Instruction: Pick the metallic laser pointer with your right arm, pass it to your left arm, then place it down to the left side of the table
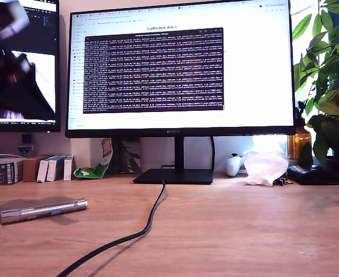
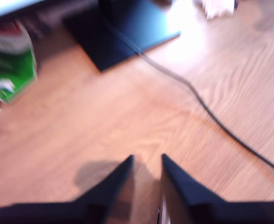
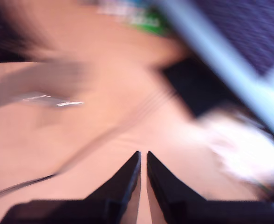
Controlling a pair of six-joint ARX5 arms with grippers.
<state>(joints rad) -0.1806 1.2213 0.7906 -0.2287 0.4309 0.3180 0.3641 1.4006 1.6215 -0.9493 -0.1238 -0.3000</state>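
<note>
- The table (image 1: 227,231) bears the metallic laser pointer (image 1: 42,210) lying flat at the exterior view's left, apparently already placed.
- Our first gripper (image 2: 146,161) hangs over bare wood, jaws slightly apart, empty.
- Our second gripper (image 3: 143,156) is nearly closed (nothing held); only withdrawal seems left.

The big monitor (image 1: 180,66) shows a page headed "LeRobot docs" above a dark terminal window. Its lines are too small to read. No other lettering is legible.
</note>
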